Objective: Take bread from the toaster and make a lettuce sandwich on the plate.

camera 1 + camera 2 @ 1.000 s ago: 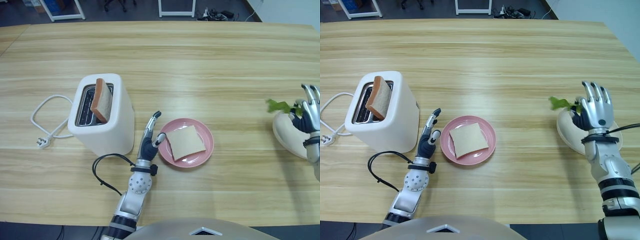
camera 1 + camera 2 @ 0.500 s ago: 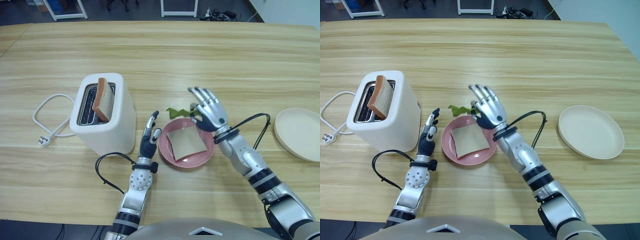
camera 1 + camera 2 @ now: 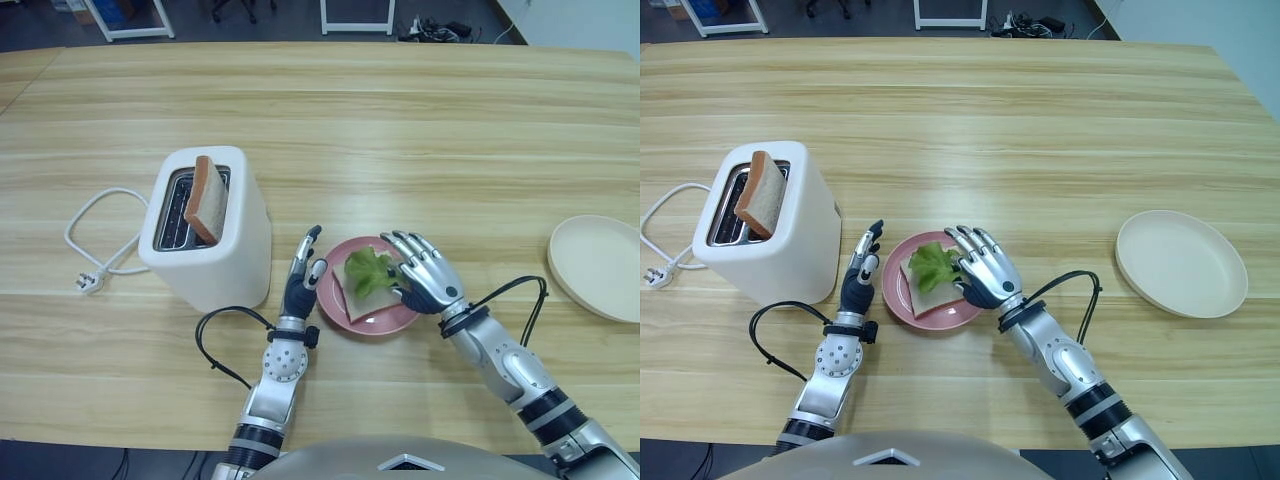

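Task is judged roughly half done. One bread slice [image 3: 365, 305] is laid on the pink plate [image 3: 372, 327] at frame centre, and a lettuce leaf [image 3: 368, 268] is set on top of it. The right hand [image 3: 428, 278] is placed against the leaf's right edge; whether the leaf is pinched or let go cannot be told. The left hand [image 3: 301, 282] is held upright between the plate and the toaster [image 3: 210, 250], spread out and holding nothing. Left to do — the second slice [image 3: 205, 198], seen tilted in the toaster slot at centre left, is to be pulled out and laid over the lettuce.

Surface is a light wood-grain tabletop [image 3: 450, 140]. A cream dish [image 3: 598, 265] is seen at the right edge, and the toaster's white cord [image 3: 85, 225] is looped at the left with its plug [image 3: 88, 284] lying loose. Room — dark floor along the top edge, with white frame legs [image 3: 355, 18] and a tangle of cables [image 3: 430, 28].
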`<act>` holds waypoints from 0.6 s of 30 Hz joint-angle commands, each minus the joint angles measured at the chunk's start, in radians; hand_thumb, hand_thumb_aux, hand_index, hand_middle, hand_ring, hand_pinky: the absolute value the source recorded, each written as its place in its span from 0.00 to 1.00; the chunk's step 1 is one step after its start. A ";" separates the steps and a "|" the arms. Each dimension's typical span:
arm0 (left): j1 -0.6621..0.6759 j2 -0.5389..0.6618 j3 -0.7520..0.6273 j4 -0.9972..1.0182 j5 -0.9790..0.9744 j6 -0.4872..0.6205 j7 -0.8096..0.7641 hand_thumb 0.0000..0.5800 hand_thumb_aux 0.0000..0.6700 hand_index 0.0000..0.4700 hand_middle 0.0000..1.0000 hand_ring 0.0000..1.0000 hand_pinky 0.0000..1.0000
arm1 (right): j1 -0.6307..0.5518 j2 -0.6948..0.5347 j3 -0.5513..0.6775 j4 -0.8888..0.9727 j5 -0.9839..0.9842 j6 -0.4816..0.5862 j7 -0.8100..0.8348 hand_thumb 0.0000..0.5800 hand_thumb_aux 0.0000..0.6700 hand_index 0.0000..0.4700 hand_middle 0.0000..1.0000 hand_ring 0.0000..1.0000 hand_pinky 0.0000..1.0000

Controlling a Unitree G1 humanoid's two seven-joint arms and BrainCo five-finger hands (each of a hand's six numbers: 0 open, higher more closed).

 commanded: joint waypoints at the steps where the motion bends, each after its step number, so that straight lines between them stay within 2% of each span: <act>1: 0.003 0.000 0.000 0.011 0.017 0.003 0.002 0.00 0.00 0.00 0.00 0.00 0.00 | 0.033 0.004 0.007 -0.018 -0.010 -0.005 0.029 1.00 1.00 1.00 0.00 0.00 0.00; 6: 0.010 -0.001 -0.002 0.012 0.027 0.005 0.006 0.00 0.00 0.00 0.00 0.00 0.00 | 0.049 0.011 0.043 0.019 -0.019 -0.030 0.059 1.00 0.98 0.98 0.00 0.00 0.00; 7: 0.009 -0.002 -0.002 0.014 0.028 0.005 0.006 0.00 0.00 0.00 0.00 0.00 0.00 | 0.051 0.015 0.048 0.028 -0.020 -0.034 0.060 0.99 0.88 0.88 0.00 0.00 0.00; 8: 0.008 -0.002 -0.003 0.015 0.030 0.005 0.006 0.00 0.00 0.00 0.00 0.00 0.00 | 0.053 0.018 0.052 0.032 -0.018 -0.039 0.063 0.93 0.73 0.73 0.00 0.00 0.00; 9: 0.007 -0.002 -0.003 0.017 0.032 0.005 0.006 0.00 0.00 0.00 0.00 0.00 0.00 | 0.057 0.021 0.054 0.030 -0.015 -0.043 0.064 0.08 0.04 0.04 0.00 0.00 0.00; 10: 0.007 -0.001 -0.003 0.019 0.033 0.005 0.006 0.00 0.00 0.00 0.00 0.00 0.00 | 0.060 0.023 0.053 0.025 -0.010 -0.048 0.066 0.00 0.00 0.00 0.00 0.00 0.00; 14: 0.006 0.000 -0.002 0.023 0.041 0.001 0.013 0.00 0.00 0.00 0.00 0.00 0.00 | 0.074 0.012 0.017 -0.032 0.014 -0.063 0.066 0.00 0.00 0.00 0.00 0.00 0.00; 18: 0.004 0.006 -0.003 0.014 0.072 -0.016 0.030 0.00 0.00 0.00 0.00 0.00 0.00 | 0.096 -0.001 -0.069 -0.101 0.091 -0.071 0.080 0.00 0.00 0.00 0.00 0.00 0.00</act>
